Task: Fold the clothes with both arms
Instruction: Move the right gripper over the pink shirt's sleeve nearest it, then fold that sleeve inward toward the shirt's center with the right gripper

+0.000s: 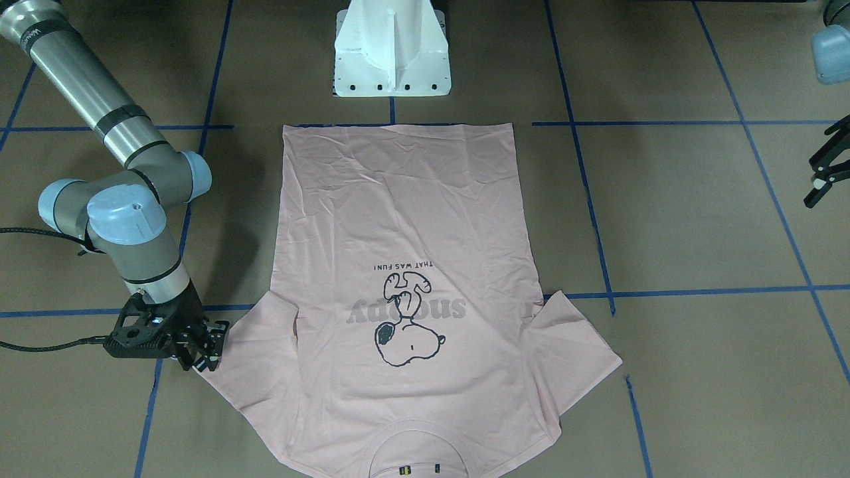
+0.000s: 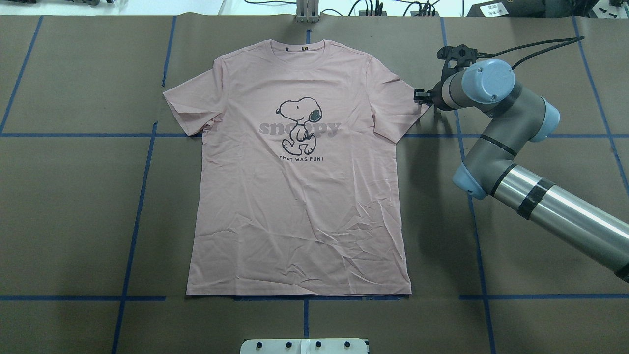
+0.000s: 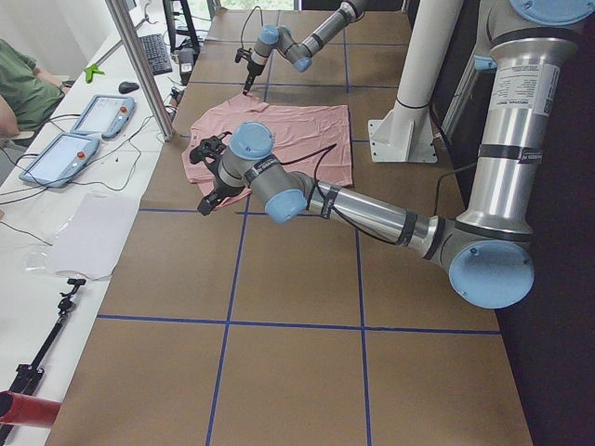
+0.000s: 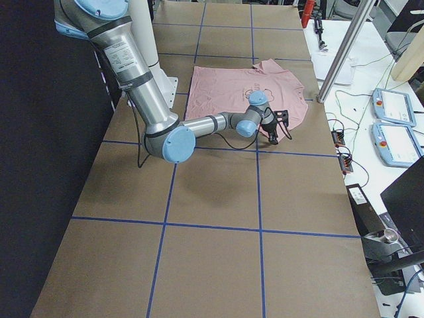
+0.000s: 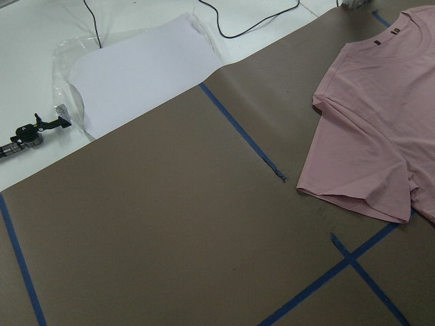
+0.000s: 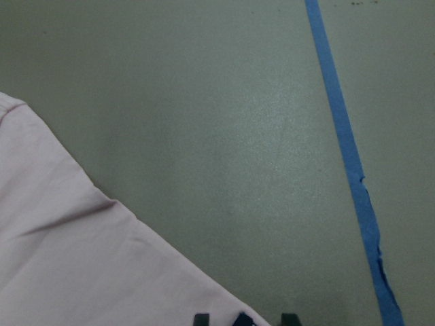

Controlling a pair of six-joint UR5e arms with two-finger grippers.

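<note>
Front-facing view: the pale pink short-sleeved T-shirt with the black-outline cartoon dog (image 1: pixel 398 219) lies flat and print-up on the brown paper-covered table (image 1: pixel 697 219). No fold is made, so by my reading the whole job is left. The black two-finger right gripper (image 1: pixel 202 352) sits low at one sleeve's tip. The black left gripper (image 1: pixel 810 184) hangs well apart from the other sleeve, jaws spread, holding nothing.

Overhead: both sleeves are out, the collar is far, and the hem runs square near the white pedestal (image 2: pixel 304 345). There is wide bare table either side for swinging cloth inward.

Left side view: the near arm's gripper hovers off the near sleeve.

Right side view: the near arm reaches to its sleeve.

Left wrist: the sleeve hem lies loose, with a white paper sheet (image 5: pixel 143 75) beyond the table's edge.

Right wrist: black fingertips (image 6: pixel 201 318) stand apart with the sleeve corner between them, not clamped.
</note>
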